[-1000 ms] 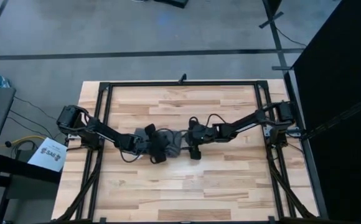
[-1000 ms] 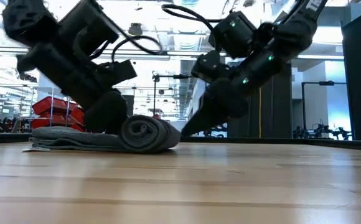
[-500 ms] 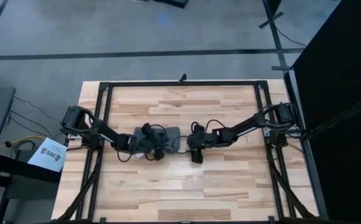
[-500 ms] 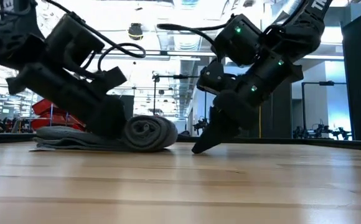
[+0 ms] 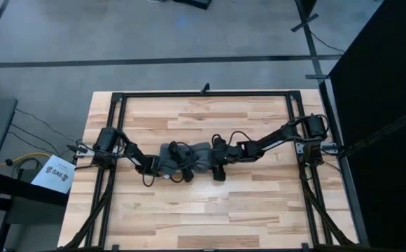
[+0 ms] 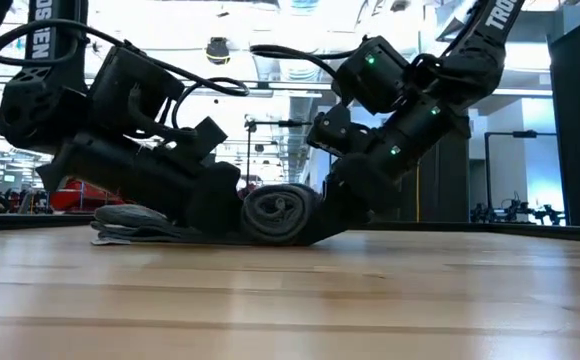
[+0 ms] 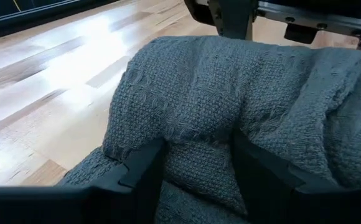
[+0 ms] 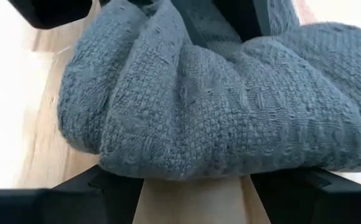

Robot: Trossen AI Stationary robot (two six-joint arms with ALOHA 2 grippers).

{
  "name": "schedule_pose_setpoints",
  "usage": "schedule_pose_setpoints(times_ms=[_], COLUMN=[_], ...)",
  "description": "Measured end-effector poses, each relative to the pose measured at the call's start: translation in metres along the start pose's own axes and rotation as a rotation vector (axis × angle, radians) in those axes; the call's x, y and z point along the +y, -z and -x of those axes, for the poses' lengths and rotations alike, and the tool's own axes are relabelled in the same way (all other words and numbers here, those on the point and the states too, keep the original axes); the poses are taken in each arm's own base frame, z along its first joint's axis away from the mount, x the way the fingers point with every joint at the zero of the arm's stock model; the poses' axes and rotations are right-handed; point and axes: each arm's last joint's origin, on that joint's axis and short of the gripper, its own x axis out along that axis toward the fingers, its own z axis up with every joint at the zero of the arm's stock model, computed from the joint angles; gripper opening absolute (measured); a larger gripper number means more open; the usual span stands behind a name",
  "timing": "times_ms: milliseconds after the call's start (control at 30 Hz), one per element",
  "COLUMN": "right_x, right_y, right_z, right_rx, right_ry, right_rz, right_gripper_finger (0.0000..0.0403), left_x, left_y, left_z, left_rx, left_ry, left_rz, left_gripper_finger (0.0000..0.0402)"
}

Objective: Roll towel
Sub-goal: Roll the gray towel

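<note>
Towel (image 6: 275, 212): nubby grey weave, rolled into a spiral on our plank bench (image 5: 210, 210); left gripper (image 5: 182, 170) pinches it and right gripper (image 5: 215, 168) is open against the roll.

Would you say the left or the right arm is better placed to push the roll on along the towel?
Probably the right: its gripper sits behind the roll, while the left gripper lies over the flat towel.

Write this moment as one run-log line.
dark grey soft cloth towel: partly rolled | left end effector: pinching fold | right end effector: against roll | table
</note>
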Motion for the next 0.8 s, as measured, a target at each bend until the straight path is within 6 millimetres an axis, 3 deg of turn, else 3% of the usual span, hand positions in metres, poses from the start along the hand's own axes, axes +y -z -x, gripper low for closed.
schedule_pose_setpoints(times_ms=[267, 533, 800], right_x=[0.002, -0.002, -0.017], right_y=[-0.010, -0.012, 0.025], right_z=[0.010, 0.031, 0.044], right_rx=[-0.060, 0.041, 0.166], right_ry=[0.022, 0.035, 0.028], right_rz=[0.088, 0.102, 0.001], right_gripper_finger=[0.0258, 0.0258, 0.0258], left_x=[0.000, 0.000, -0.007], left_y=[-0.002, -0.003, -0.013], left_z=[-0.002, -0.003, -0.013], left_rx=[-0.008, -0.004, -0.030], left_ry=[0.009, 0.025, 0.062], left_rz=[-0.037, -0.036, -0.077], left_gripper_finger=[0.0173, 0.0173, 0.0173])
